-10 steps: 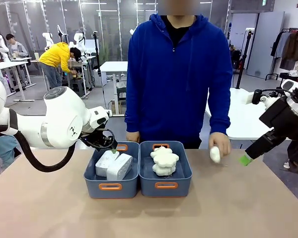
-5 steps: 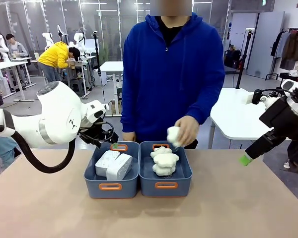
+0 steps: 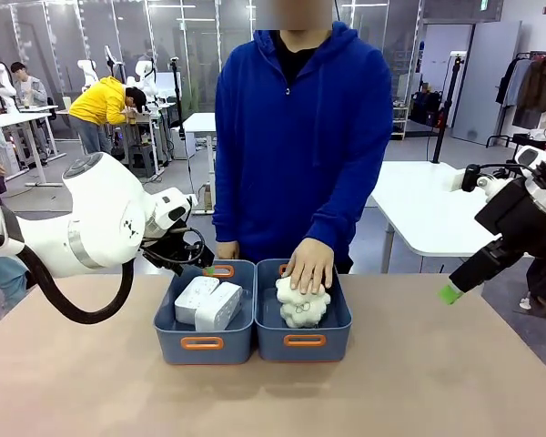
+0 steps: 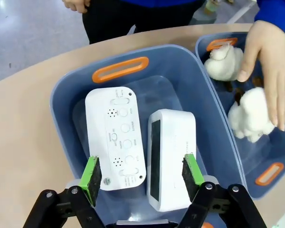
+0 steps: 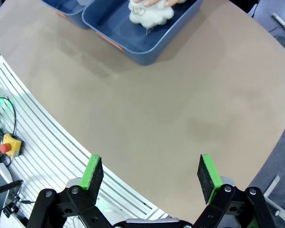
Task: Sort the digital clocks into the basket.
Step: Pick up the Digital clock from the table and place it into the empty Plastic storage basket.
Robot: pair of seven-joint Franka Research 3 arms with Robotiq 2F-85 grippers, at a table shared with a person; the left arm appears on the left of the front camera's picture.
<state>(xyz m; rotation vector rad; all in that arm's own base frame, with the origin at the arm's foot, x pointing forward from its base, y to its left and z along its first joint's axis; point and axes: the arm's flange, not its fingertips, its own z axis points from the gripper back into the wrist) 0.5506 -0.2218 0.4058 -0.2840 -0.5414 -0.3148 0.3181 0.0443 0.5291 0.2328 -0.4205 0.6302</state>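
Left gripper jaws apart, empty, above basket; both digital clocks inside beneath it. Right gripper jaws wide, empty, over bare table. Person's hand presses plush toys in neighbouring bin.

I see my left arm: rounded white shell, thick black cable; black gripper, green pads.

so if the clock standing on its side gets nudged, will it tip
Probably not: the clock stands on a broad side, so a sideways push more likely slides it than topples it. Its smooth, hard-looking shell may slip, and the basket wall should catch it.
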